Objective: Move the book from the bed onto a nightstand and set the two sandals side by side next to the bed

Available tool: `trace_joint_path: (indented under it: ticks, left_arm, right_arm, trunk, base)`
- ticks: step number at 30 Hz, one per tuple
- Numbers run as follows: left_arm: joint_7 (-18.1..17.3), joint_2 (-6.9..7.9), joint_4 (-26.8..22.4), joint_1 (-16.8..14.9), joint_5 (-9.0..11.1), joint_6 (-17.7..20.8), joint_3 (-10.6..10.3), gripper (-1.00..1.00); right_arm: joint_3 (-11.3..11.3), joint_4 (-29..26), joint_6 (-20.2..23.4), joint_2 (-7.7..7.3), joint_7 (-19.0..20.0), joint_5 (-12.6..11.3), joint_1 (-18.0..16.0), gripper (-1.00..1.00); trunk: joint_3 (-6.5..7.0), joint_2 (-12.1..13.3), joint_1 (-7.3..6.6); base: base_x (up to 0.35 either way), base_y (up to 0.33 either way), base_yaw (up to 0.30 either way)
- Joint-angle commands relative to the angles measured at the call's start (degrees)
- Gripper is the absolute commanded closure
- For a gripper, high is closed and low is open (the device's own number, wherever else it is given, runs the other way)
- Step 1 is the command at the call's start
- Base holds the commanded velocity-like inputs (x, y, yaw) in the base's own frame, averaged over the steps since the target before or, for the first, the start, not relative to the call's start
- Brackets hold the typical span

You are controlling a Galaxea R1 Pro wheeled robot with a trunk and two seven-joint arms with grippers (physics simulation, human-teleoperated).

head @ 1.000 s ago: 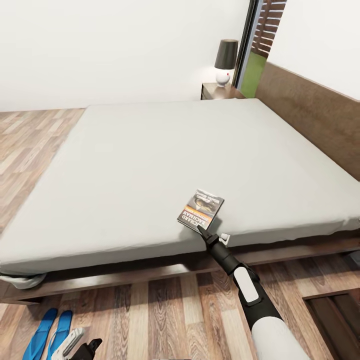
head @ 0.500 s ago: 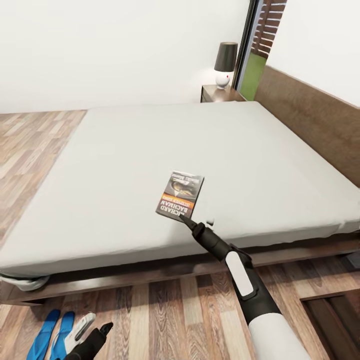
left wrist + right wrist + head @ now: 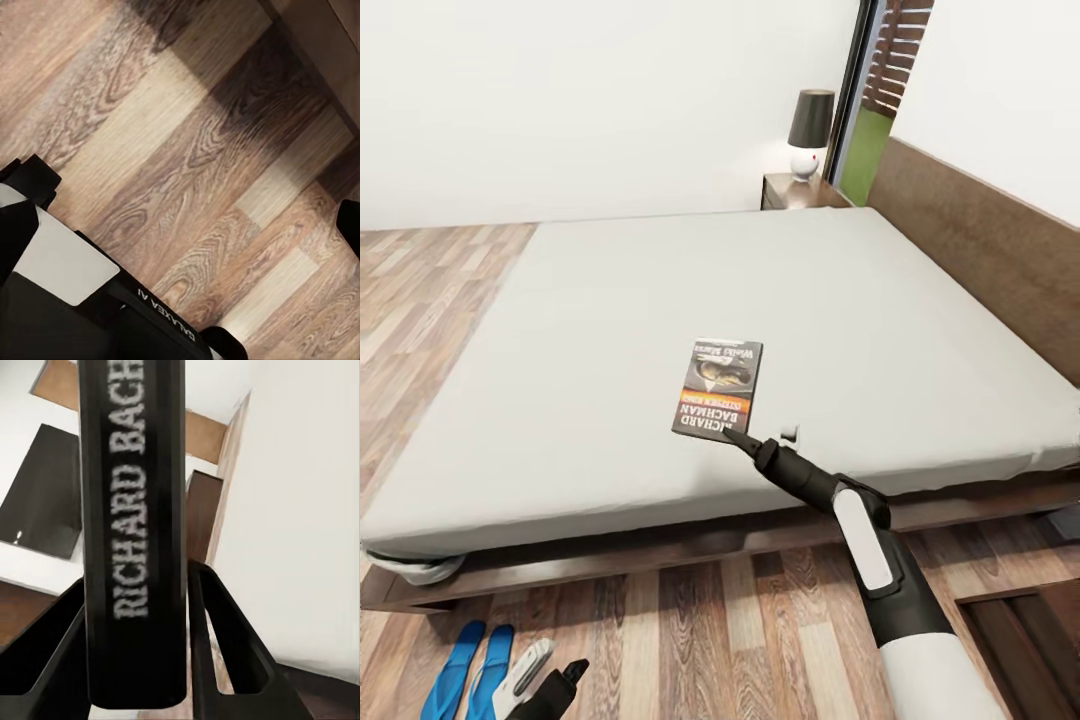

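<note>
The book (image 3: 718,388), dark with an orange band and white lettering, is held at its near edge over the front part of the bed's white mattress (image 3: 610,330). My right gripper (image 3: 735,435) is shut on the book, and the book's spine (image 3: 135,532) stands between the two fingers (image 3: 225,637). Two blue sandals (image 3: 470,675) lie side by side on the floor at the lower left, in front of the bed. My left gripper (image 3: 550,680) hovers just right of them, fingers apart and holding nothing. A nightstand (image 3: 795,190) stands beyond the bed's far corner.
A lamp (image 3: 810,130) with a dark shade sits on the far nightstand. The wooden headboard (image 3: 980,240) runs along the right side. A second dark brown cabinet top (image 3: 1030,640) shows at the lower right, close to my right arm. Wood floor lies between me and the bed frame.
My right gripper has carried the book left and further in over the mattress, and the book has turned and levelled out. The left gripper has shifted slightly right, near the sandals.
</note>
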Motion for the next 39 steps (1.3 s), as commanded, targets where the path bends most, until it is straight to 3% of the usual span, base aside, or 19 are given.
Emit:
trace_joint_path:
  ticks: [1, 5, 6, 12, 15, 24, 30, 39]
  left_arm:
    - [0.37, 0.05, -0.03, 0.00, 0.29, 0.05, -0.04, -1.00]
    - [0.63, 0.21, 0.18, 0.00, 0.34, 0.05, -0.02, -1.00]
    - [0.70, 0.31, 0.21, 0.00, 0.36, 0.05, -0.02, -1.00]
    - [0.82, 0.43, 0.25, 0.00, 0.37, 0.05, 0.00, -1.00]
    - [0.85, 0.48, 0.25, 0.00, 0.37, 0.05, 0.01, -1.00]
    - [0.60, 0.53, 1.11, 0.00, 0.50, 0.08, 0.18, -1.00]
    - [0.09, 0.12, 2.17, 0.00, 0.44, 0.14, 2.78, -1.00]
    - [0.08, 0.29, 2.64, 0.00, 0.33, 0.31, 3.20, -1.00]
  right_arm:
    - [-0.03, -0.68, 0.63, -0.11, -1.05, 0.00, 0.03, 1.00]
    - [-0.03, -5.50, 2.36, -0.49, -4.33, 0.69, 0.46, 1.00]
    - [-0.01, -7.84, 5.20, -0.57, -4.88, 0.83, 0.59, 1.00]
    - [-0.06, -10.51, 12.59, -0.56, -5.55, 0.98, 0.72, 1.00]
    - [-0.01, -10.93, 13.99, -0.53, -5.68, 1.03, 0.74, 1.00]
    - [0.02, -11.96, 14.76, -0.52, -5.85, 1.14, 0.74, 1.00]
    - [0.01, -12.98, 15.02, -0.59, -5.90, 1.14, 0.74, 1.00]
    - [0.09, -13.09, 14.99, -0.40, -6.02, 1.15, 0.77, 1.00]
  trunk:
    - [0.16, 0.40, -0.23]
    - [0.93, 2.00, -1.10]
    - [1.17, 2.40, -1.32]
    - [2.72, 4.81, -2.64]
    - [3.53, 6.01, -3.30]
    - [5.98, 9.62, -5.28]
    - [7.61, 12.03, -6.59]
    - [10.07, 15.64, -8.57]
  base:
    - [0.000, 0.000, 0.000]
    - [0.000, 0.000, -0.004]
    - [0.000, 0.000, -0.006]
    - [0.000, 0.000, -0.003]
    - [0.000, 0.000, 0.000]
    - [0.000, 0.000, -0.012]
    - [0.000, 0.000, -0.078]
    - [0.000, 0.000, -0.073]
